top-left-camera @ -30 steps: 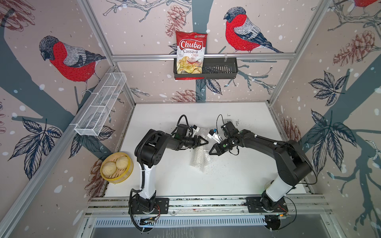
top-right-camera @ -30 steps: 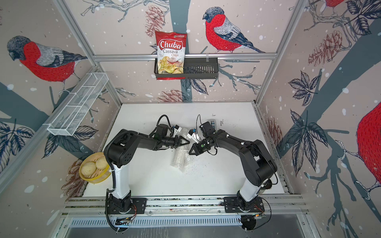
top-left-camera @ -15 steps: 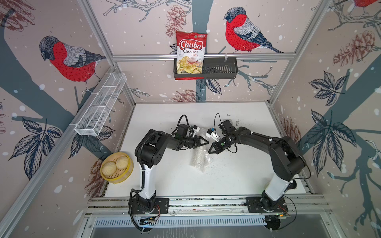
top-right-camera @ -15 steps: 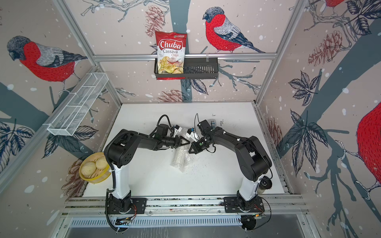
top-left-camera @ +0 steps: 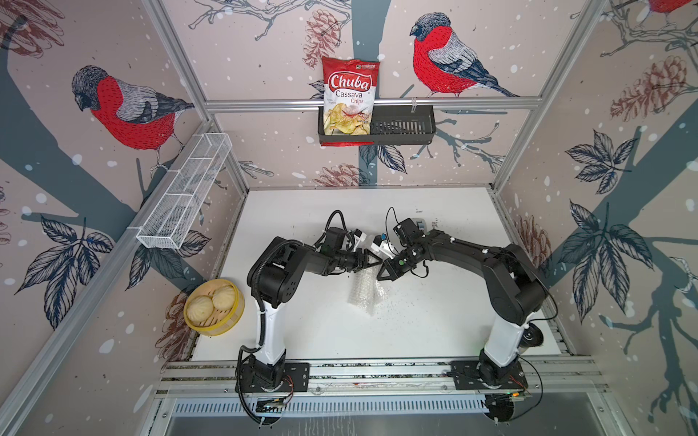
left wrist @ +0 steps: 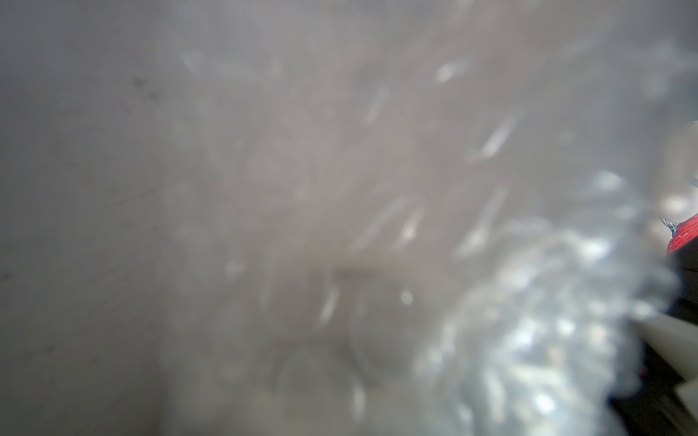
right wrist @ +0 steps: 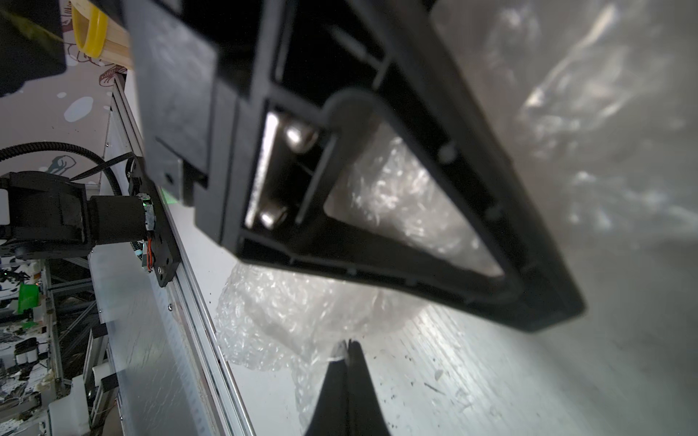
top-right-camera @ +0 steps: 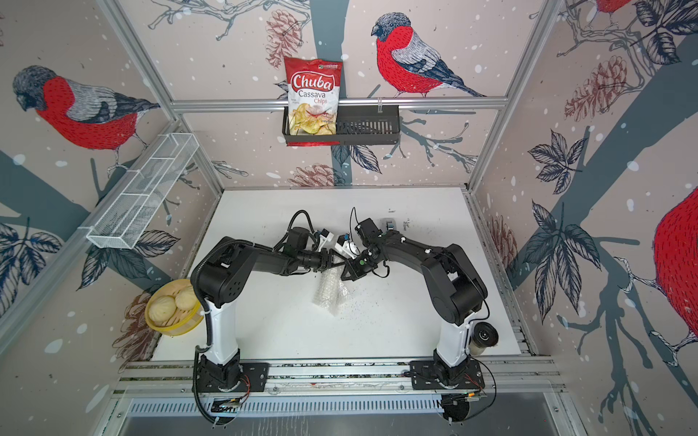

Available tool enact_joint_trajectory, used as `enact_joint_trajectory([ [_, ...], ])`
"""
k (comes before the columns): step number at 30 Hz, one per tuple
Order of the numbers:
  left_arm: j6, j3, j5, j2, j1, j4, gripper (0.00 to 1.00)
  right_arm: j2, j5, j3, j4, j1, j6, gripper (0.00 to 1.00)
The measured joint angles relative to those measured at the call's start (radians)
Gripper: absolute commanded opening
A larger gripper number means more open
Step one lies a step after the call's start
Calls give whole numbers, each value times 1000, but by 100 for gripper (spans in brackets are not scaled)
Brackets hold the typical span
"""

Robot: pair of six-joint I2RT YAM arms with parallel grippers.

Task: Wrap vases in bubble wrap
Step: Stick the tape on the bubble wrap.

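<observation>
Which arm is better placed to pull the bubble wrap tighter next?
Right, probably: the right gripper pinches an edge of the bubble wrap in clear view; the left gripper has its camera smothered.

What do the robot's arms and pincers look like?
Both arms are mostly black, each with a white tube near its base: the left arm and the right arm. Black cables loop by the wrists. The left gripper and right gripper have black, triangle-shaped fingers that narrow to a point.

Red snack bag [top-left-camera: 349, 98] reads — "Chuba Cassava Chips".
</observation>
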Motion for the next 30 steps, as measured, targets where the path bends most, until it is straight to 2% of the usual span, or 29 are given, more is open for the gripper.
enact_joint_trajectory([
  [4,0,0,0,0,-1,0,25,24,9,19,0,8,2,0],
  [7,1,0,0,0,-1,0,25,37,16,37,-16,16,2,4],
  [12,3,0,-2,-3,-1,-5,25,43,48,56,-37,27,3,23],
  [16,4,0,-3,-4,-1,-7,25,39,89,54,-42,29,4,41],
  [24,4,0,-10,-7,-5,-10,25,-19,126,16,-24,34,6,50],
  [27,4,0,-10,-7,-5,-10,25,-68,137,-13,-19,25,10,57],
  [30,4,0,-11,-7,-5,-10,25,-116,146,-35,-19,11,10,60],
])
